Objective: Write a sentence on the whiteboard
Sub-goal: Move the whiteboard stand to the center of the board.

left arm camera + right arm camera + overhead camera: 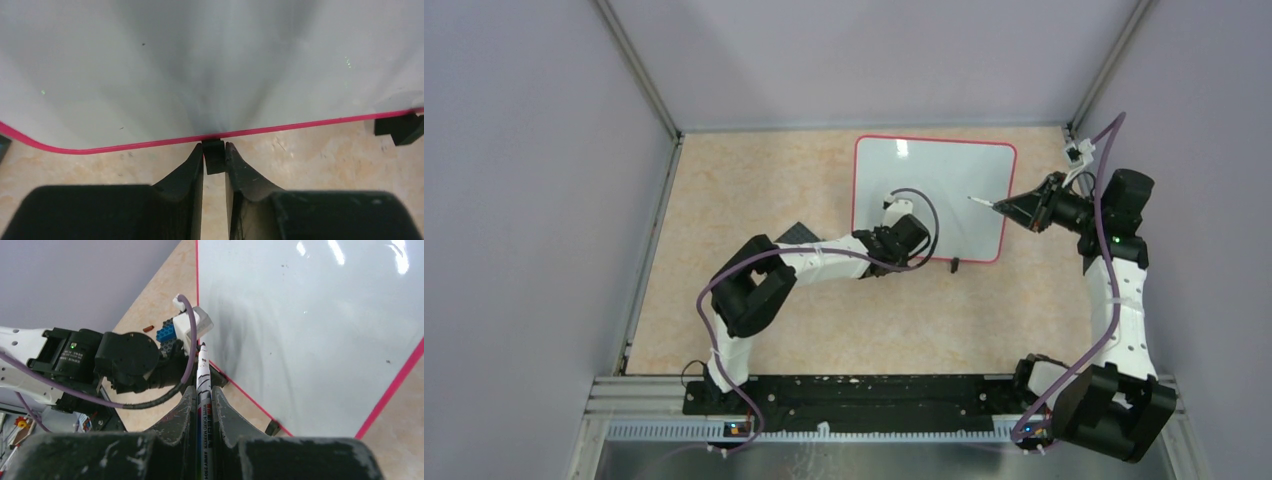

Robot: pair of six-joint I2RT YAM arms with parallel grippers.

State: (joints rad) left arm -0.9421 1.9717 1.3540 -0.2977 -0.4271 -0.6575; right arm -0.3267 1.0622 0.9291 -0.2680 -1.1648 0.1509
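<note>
The whiteboard (pixel 934 185) lies flat on the table, glossy white with a thin red-pink frame. No writing shows on it; the sentence is not visible in any view. My left gripper (pixel 911 252) sits at the board's near edge and, in the left wrist view, the left gripper (pixel 214 147) is opening around a small black foot (pixel 214 157) under the frame. My right gripper (pixel 1009 207) is shut on a whiteboard marker (pixel 203 377) at the board's right side. The marker tip (pixel 972 199) points over the white surface (pixel 310 330).
A second black foot (pixel 956 264) juts from the board's near edge, also in the left wrist view (pixel 400 127). A dark studded toy-brick plate lies left of the board, partly behind my left arm. A small red cap (pixel 148 328) lies on the tan tabletop. Grey walls enclose three sides.
</note>
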